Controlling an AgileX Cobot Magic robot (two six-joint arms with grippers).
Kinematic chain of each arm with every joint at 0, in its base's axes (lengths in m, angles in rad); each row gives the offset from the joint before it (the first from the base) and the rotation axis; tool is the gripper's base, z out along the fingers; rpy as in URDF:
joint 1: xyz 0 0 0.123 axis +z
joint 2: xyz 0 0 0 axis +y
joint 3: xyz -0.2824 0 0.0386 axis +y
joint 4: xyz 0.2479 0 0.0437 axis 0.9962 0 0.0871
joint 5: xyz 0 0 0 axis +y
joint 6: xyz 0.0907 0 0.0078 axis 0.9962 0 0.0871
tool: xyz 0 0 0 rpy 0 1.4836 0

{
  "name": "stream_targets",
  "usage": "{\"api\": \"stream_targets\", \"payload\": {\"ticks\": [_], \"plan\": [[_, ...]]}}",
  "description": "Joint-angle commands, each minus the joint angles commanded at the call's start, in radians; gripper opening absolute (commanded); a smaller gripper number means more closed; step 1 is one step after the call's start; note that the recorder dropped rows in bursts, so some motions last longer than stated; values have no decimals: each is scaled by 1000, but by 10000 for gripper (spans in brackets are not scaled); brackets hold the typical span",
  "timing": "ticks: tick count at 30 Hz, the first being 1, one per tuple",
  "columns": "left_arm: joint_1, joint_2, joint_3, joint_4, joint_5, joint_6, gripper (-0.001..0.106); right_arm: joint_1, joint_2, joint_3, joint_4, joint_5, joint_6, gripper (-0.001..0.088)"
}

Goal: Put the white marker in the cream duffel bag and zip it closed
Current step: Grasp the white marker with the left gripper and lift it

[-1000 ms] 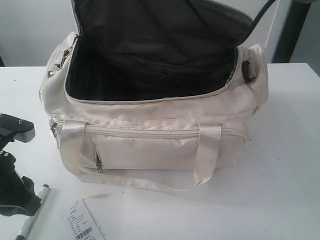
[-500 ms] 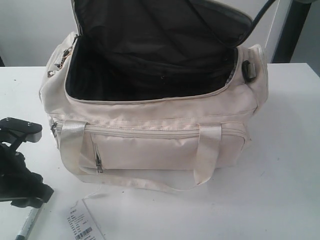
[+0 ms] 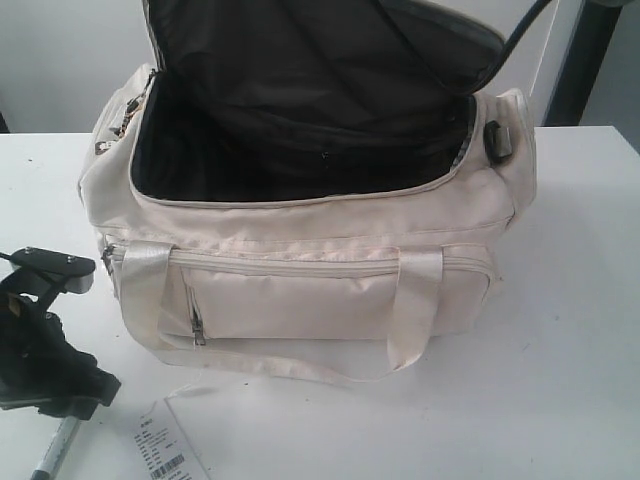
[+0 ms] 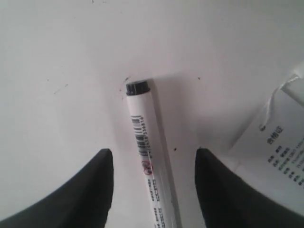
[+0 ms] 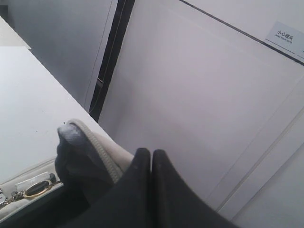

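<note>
The marker (image 4: 142, 142) lies ungrasped on the table (image 3: 560, 350), near left, straddled by the released left gripper (image 4: 153, 164); the bag (image 3: 300, 290) stands unzipped, right gripper (image 5: 152, 159) clenched beside its flap (image 5: 90, 142).

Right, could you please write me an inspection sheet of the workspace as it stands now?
Surface: white table, a few small dark specks.
Job's things: cream duffel bag stands open, black lining showing; white marker lies on the table outside it.
Clutter: barcoded paper tag beside the marker.
Grippers: left gripper open, fingers either side of the marker, not closed on it; right gripper shut, at the bag's raised flap.
Cables: a black one hangs in a loop in front of the bag's raised flap.
Surroundings: pale wall panels, small sign.
</note>
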Motion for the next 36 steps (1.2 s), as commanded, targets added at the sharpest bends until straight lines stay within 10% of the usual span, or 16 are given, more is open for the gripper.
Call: {"api": "stream_targets", "payload": {"ticks": [18,24,36], "plan": [[0,10,82,-11,-90,-16,543,0,0,0,0,0,0,0],[0,10,82,-11,-76,-18,0,0,0,0,0,0,0,0],[0,-118,82,-11,-26,-56,0,0,0,0,0,0,0,0]]}}
